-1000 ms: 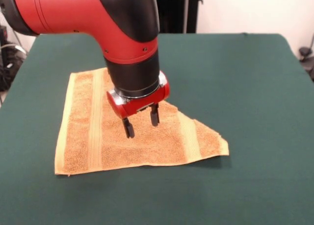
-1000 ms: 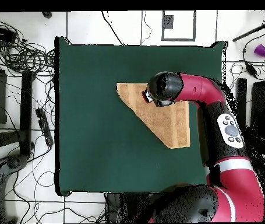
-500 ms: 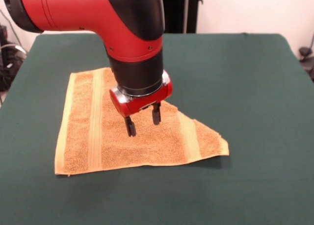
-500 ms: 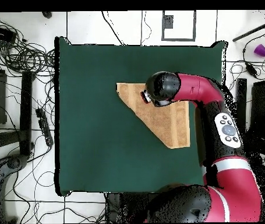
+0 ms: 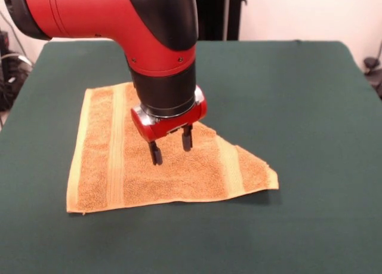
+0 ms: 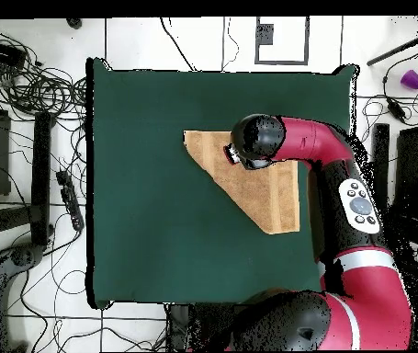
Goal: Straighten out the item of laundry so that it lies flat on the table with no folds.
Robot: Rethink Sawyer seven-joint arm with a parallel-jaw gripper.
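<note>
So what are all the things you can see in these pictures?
towel: one, orange-yellow, on the green table, folded along a slant so it looks like a triangle with a cut corner
table: one, dark green, under the towel and far bigger than it
cables: many, black, on the pale floor around the table in the overhead view
purple thing: one, small, on the floor past a table corner; too small to tell what it is
arm: one, red and black, reaching over the towel
claw: one, red body with two black fingers held apart, pointing down over the middle of the towel, holding nothing
</note>
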